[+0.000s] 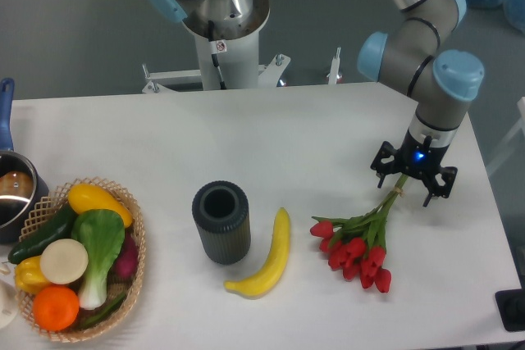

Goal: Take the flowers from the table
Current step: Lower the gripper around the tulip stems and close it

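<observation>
One bunch of flowers (358,249) lies on the white worktop (271,137), stems reaching under the gripper (413,176); its open jaws do not grip them. One banana (269,258) and one cup (221,222) sit nearby

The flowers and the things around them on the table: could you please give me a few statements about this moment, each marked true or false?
1. The gripper is over the stem end of the flowers. True.
2. The banana lies inside the basket. False: it lies on the table, between the dark cylinder and the flowers.
3. The blooms point away from the gripper. True.
4. The dark cylinder lies on its side. False: it stands upright, open end up.
5. The basket is on the same side as the flowers. False: it is at the opposite end.
</observation>
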You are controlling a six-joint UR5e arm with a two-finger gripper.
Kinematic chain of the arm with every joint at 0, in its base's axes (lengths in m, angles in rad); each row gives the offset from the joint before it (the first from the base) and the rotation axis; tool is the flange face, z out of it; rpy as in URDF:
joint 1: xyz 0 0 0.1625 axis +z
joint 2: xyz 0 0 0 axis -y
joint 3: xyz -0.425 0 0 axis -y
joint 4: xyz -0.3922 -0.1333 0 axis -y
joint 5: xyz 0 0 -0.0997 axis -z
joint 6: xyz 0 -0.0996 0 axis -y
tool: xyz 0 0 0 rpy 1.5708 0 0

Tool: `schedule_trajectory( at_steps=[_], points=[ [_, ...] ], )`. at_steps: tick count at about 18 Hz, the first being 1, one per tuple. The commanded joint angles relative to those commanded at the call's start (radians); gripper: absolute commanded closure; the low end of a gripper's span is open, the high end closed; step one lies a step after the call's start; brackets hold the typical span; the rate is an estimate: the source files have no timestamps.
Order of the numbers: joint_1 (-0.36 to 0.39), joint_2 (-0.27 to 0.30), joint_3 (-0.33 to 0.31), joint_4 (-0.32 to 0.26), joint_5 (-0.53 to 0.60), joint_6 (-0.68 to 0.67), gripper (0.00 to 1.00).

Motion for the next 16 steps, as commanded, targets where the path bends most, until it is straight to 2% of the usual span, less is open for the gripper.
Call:
schedule_trajectory(
  at_steps=[2, 8, 15, 16],
  points=[
    [0.000, 0.000, -0.006, 0.000, 0.000, 0.040, 0.00],
    [-0.008, -0.006, -0.011, 0.000, 0.000, 0.043, 0.01],
    [-0.020, -0.018, -0.009, 0.002, 0.000, 0.039, 0.12],
    [-0.020, -0.018, -0.009, 0.002, 0.000, 0.037, 0.17]
  ],
)
